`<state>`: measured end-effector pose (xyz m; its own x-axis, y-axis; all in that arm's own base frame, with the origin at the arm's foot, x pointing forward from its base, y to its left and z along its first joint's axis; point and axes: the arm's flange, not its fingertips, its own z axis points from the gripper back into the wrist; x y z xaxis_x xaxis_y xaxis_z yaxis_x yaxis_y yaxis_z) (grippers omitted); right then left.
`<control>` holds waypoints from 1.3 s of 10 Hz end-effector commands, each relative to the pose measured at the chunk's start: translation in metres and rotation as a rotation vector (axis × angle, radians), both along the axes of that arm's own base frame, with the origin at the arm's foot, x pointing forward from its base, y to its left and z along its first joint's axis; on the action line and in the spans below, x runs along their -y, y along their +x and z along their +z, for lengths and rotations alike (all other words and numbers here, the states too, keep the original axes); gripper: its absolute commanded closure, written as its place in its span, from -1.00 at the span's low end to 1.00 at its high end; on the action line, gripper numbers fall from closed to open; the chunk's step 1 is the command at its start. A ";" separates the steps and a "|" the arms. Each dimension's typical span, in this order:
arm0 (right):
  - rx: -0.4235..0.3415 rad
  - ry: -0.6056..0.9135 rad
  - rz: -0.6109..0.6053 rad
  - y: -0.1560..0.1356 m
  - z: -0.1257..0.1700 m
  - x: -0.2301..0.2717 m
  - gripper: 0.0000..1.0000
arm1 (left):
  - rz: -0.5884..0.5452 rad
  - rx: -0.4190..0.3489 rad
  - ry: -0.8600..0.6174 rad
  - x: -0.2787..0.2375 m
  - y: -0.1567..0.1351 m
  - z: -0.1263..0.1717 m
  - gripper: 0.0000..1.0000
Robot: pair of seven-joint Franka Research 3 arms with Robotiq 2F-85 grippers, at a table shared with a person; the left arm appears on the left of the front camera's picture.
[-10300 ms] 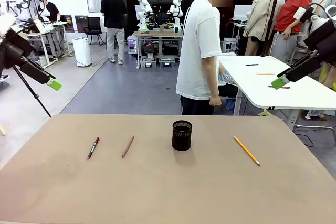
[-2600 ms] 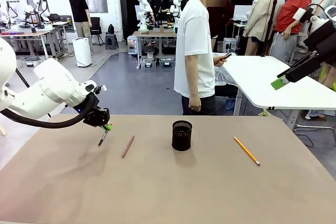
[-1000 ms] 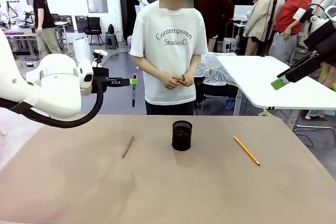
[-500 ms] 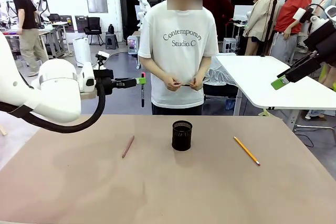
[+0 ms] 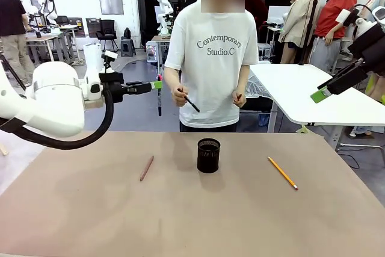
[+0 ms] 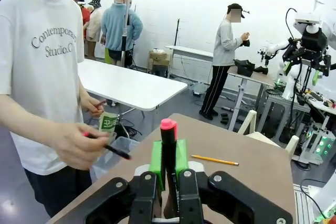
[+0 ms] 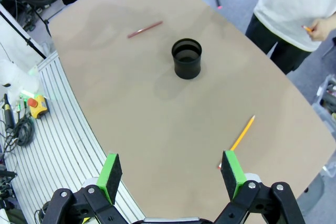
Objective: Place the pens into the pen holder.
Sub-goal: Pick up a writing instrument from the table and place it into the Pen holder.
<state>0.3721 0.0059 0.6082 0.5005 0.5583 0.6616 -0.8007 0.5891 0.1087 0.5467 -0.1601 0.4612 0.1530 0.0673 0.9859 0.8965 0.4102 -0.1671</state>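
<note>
My left gripper (image 5: 157,84) is shut on a dark pen with a pink-red end (image 5: 159,99), which hangs upright well above the table, left of and higher than the black mesh pen holder (image 5: 209,155). In the left wrist view the green pads (image 6: 156,159) clamp that pen (image 6: 168,142). A reddish-brown pen (image 5: 147,168) lies left of the holder and a yellow pencil (image 5: 283,173) lies to its right. My right gripper (image 7: 170,174) stands open high over the near edge, looking down on the holder (image 7: 187,57), the brown pen (image 7: 145,29) and the pencil (image 7: 240,136).
A person in a white T-shirt stands at the far side of the brown table (image 5: 180,221) and holds another dark pen (image 5: 189,102) in one hand. A white table (image 5: 313,97) stands behind on the right.
My left gripper has moved right, closed on the pen that lay on the table and lifted it. The person has parted their hands, one holding a pen out.
</note>
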 end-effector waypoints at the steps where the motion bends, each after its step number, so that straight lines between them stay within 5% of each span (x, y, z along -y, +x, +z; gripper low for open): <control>1: -0.001 0.021 0.007 0.000 0.002 -0.001 -1.00 | 0.011 0.023 0.026 -0.013 -0.011 0.001 1.00; 13: -0.001 0.021 0.007 0.000 0.002 -0.001 -1.00 | 0.098 0.025 0.135 -0.069 -0.017 0.006 1.00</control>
<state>0.3721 0.0059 0.6082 0.5005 0.5584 0.6616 -0.8008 0.5890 0.1086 0.5344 -0.0947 0.4685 0.1292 -0.0405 0.9908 0.8575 0.5064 -0.0911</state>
